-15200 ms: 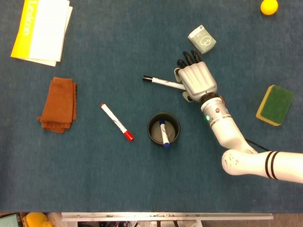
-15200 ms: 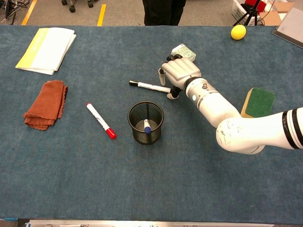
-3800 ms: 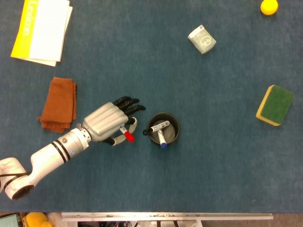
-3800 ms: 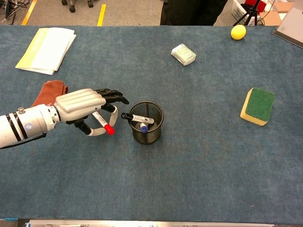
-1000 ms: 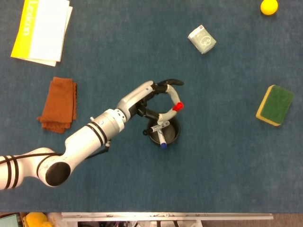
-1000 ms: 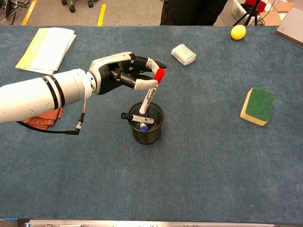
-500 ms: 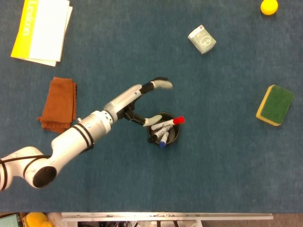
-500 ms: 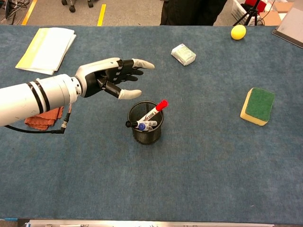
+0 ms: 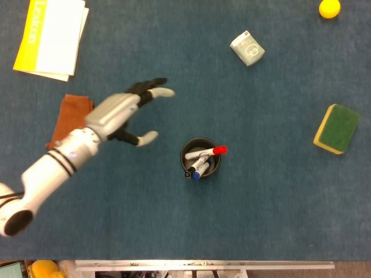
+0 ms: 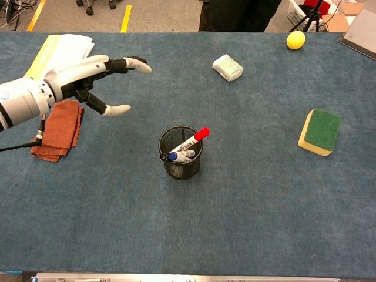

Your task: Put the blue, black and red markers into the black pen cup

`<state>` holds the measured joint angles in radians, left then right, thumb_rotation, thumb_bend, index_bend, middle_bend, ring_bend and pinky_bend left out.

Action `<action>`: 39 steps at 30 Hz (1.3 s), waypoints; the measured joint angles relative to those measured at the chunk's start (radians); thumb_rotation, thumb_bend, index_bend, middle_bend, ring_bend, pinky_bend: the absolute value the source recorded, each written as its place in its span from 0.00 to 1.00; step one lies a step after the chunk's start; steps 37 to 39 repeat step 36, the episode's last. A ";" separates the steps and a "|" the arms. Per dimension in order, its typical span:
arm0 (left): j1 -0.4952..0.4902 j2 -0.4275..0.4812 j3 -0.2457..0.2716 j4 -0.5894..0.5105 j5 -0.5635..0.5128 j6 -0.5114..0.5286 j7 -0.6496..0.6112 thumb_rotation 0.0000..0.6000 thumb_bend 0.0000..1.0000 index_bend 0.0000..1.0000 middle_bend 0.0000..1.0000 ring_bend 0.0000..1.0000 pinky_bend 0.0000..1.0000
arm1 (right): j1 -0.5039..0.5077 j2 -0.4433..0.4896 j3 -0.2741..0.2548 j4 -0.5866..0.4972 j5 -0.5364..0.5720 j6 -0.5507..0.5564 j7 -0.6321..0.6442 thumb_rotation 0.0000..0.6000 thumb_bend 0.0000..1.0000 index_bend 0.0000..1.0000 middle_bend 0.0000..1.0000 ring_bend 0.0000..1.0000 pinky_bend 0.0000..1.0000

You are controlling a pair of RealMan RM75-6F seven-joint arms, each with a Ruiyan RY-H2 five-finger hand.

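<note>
The black mesh pen cup [image 9: 200, 169] [image 10: 181, 166] stands mid-table. Inside it lean the red-capped marker [image 9: 212, 152] [image 10: 194, 139], the blue-capped marker [image 9: 197, 172] [image 10: 174, 156] and the black-capped marker [image 9: 189, 171] [image 10: 163, 157]; the red cap sticks out over the cup's right rim. My left hand [image 9: 120, 113] [image 10: 88, 75] hovers well to the upper left of the cup, fingers spread, holding nothing. My right hand shows in neither view.
A rust-brown cloth [image 9: 71, 126] [image 10: 56, 129] lies under my left forearm. A yellow-and-white booklet [image 9: 51, 36] [image 10: 59, 61] sits far left. A small white box [image 9: 247, 48] [image 10: 227, 67], a yellow ball [image 9: 329, 8] [image 10: 295, 39] and a green-and-yellow sponge [image 9: 337, 128] [image 10: 320, 131] lie on the right.
My left hand let the red marker drop into the cup and has drawn back leftward, away from the cup, empty. The markers settled in the cup.
</note>
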<state>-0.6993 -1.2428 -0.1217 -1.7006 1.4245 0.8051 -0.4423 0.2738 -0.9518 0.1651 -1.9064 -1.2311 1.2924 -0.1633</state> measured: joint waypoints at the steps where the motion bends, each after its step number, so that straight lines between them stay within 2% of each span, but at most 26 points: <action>1: 0.015 0.012 0.009 -0.001 -0.002 0.023 0.043 1.00 0.33 0.16 0.01 0.00 0.00 | -0.003 0.001 -0.003 0.002 0.005 0.002 -0.009 1.00 0.34 0.29 0.22 0.00 0.00; 10: 0.189 0.069 0.062 0.001 -0.046 0.294 0.286 1.00 0.33 0.23 0.06 0.00 0.01 | -0.046 -0.002 -0.035 0.044 0.016 0.026 -0.006 1.00 0.34 0.29 0.22 0.00 0.00; 17: 0.337 0.090 0.096 0.008 -0.064 0.492 0.400 1.00 0.33 0.24 0.06 0.00 0.01 | -0.098 -0.026 -0.049 0.068 -0.007 0.106 0.005 1.00 0.34 0.29 0.22 0.00 0.00; 22: 0.437 0.103 0.110 0.021 -0.087 0.600 0.426 1.00 0.33 0.25 0.07 0.00 0.01 | -0.137 -0.039 -0.065 0.091 -0.035 0.154 0.014 1.00 0.34 0.29 0.22 0.00 0.00; 31: 0.556 0.113 0.124 0.036 -0.075 0.744 0.465 1.00 0.33 0.25 0.07 0.00 0.01 | -0.172 -0.060 -0.079 0.114 -0.061 0.180 0.026 1.00 0.34 0.29 0.22 0.00 0.00; 39: 0.588 0.120 0.126 0.036 -0.069 0.759 0.473 1.00 0.33 0.25 0.07 0.00 0.01 | -0.177 -0.066 -0.081 0.120 -0.072 0.175 0.037 1.00 0.34 0.29 0.22 0.00 0.00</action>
